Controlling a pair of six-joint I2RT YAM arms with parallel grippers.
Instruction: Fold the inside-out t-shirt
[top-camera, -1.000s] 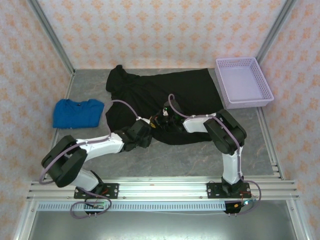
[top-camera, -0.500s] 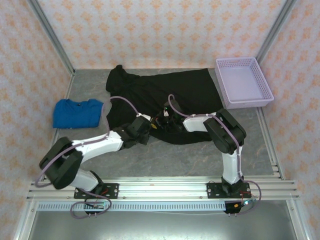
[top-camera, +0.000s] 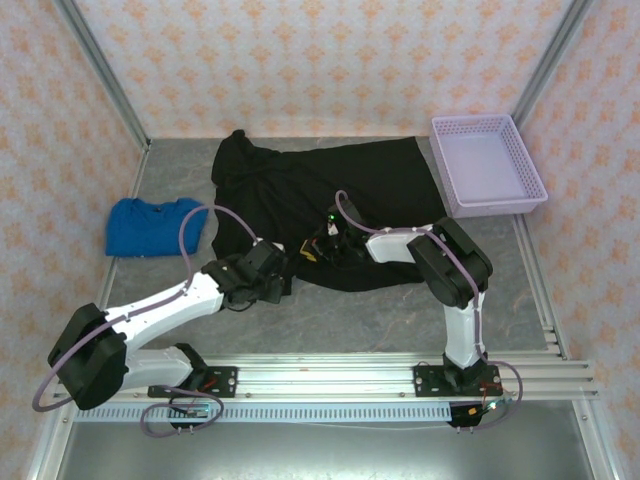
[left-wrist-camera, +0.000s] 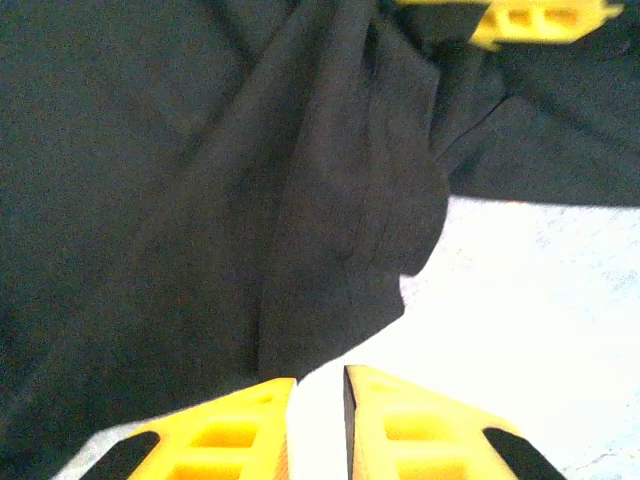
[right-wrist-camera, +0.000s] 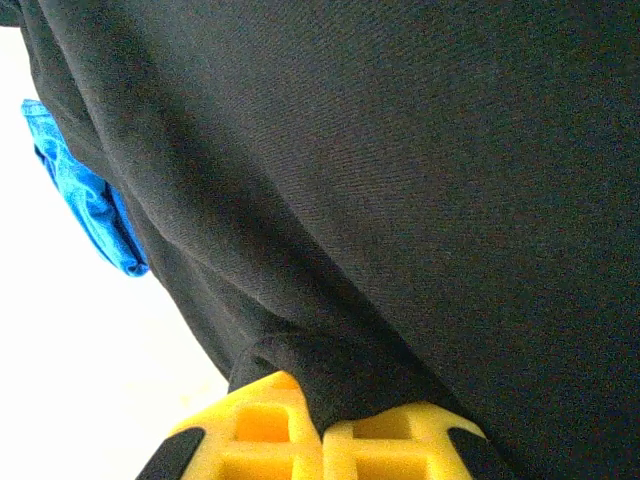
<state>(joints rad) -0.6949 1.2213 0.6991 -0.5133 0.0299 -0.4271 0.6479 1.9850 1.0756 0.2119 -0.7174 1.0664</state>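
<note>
Edge-gathering stage: t-shirt (top-camera: 330, 185) is pinched by right gripper (right-wrist-camera: 325, 415); left gripper (left-wrist-camera: 318, 385) is nearly pressed together at the near edge, hold unclear, so a surer catch is needed.

Bright, even light falls from overhead in the top view. The grey mottled table (top-camera: 400, 310) reads clearly, with only soft, short shadows beside the arms. The large black cloth t-shirt (top-camera: 330, 195) swallows the light, and its folds are barely legible.

In the left wrist view the table glares to near white at lower right. The whole picture is soft, and the yellow-fingered left gripper (left-wrist-camera: 319, 378) is blurred at the bottom edge.

In the right wrist view the weave is sharp mid-frame and the table burns out white at left. The bright blue folded garment (right-wrist-camera: 85, 200) looks oversaturated, and the yellow-fingered right gripper (right-wrist-camera: 325, 418) is slightly out of focus.
</note>
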